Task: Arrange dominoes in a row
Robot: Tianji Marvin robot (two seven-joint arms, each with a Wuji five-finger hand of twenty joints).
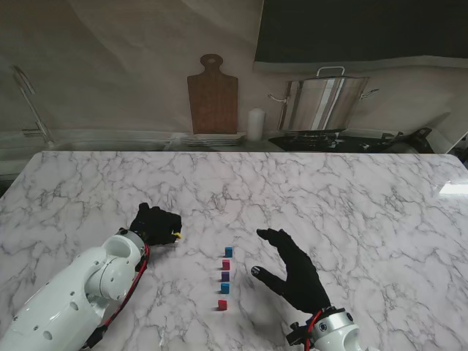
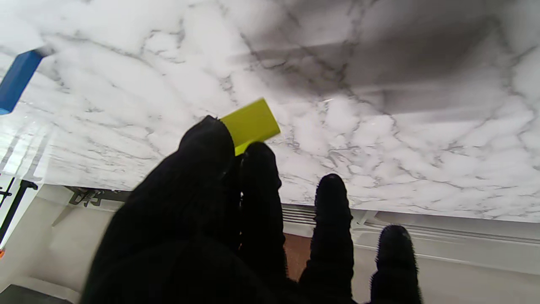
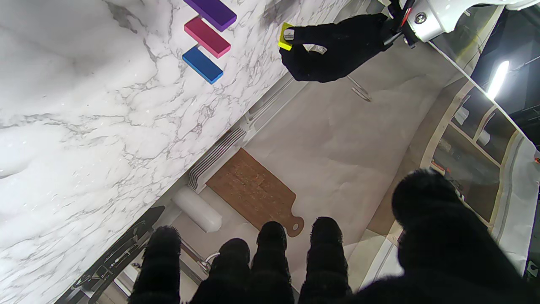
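1. The left robot hand (image 1: 156, 224) pinches a yellow domino (image 2: 251, 123) between fingertips, just above the marble counter (image 1: 351, 197), left of the row
2. Five dominoes stand in a row (image 1: 224, 278), the blue domino (image 1: 228, 251) farthest from me
3. The right robot hand (image 1: 292, 269) hovers spread and empty
4. The tile looks light, rigid and slick; pinch its broad faces near one end

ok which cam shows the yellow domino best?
Left wrist. The yellow domino fills a fair part of that view, its face sticking out past the left hand fingertips pinching it. The right wrist view shows only a small yellow edge in that hand. The stand view shows just a yellow speck at the fingertips.
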